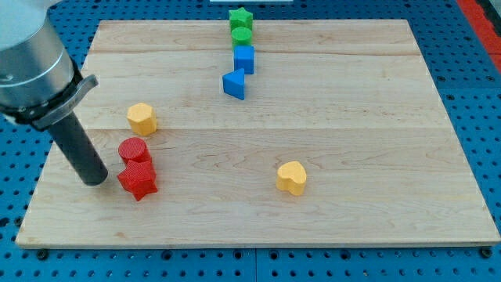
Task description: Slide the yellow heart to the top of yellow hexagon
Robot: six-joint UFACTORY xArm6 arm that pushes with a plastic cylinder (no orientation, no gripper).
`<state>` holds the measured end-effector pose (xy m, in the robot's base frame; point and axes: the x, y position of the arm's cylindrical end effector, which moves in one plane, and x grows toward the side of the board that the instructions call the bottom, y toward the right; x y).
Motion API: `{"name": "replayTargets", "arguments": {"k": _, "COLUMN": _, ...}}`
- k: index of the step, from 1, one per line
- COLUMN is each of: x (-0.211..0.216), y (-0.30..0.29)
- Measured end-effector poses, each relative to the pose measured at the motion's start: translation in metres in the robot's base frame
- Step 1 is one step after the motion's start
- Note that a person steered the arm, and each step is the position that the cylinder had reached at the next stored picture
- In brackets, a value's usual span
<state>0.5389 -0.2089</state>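
The yellow heart [291, 178] lies on the wooden board at the view's lower middle right. The yellow hexagon [142, 118] sits at the view's left, well apart from the heart. My tip [95, 180] rests on the board at the view's lower left, just left of the red star [138, 179] and below-left of the hexagon. It is far left of the heart and touches neither yellow block.
A red cylinder [134, 150] stands right above the red star. At the view's top middle a green star [240, 18], a green cylinder [241, 35], a blue cube [244, 58] and a blue triangle [234, 84] form a column. The board's edge [258, 245] runs along the bottom.
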Motion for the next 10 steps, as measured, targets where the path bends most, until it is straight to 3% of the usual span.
{"name": "replayTargets", "arguments": {"k": 2, "x": 0.059, "y": 0.026}}
{"name": "replayTargets", "arguments": {"k": 3, "x": 0.06, "y": 0.125}}
{"name": "replayTargets", "arguments": {"k": 4, "x": 0.059, "y": 0.263}}
{"name": "replayTargets", "arguments": {"k": 7, "x": -0.035, "y": 0.234}}
{"name": "replayTargets", "arguments": {"k": 8, "x": -0.044, "y": 0.246}}
{"name": "replayTargets", "arguments": {"k": 9, "x": -0.013, "y": 0.273}}
{"name": "replayTargets", "arguments": {"k": 10, "x": -0.039, "y": 0.296}}
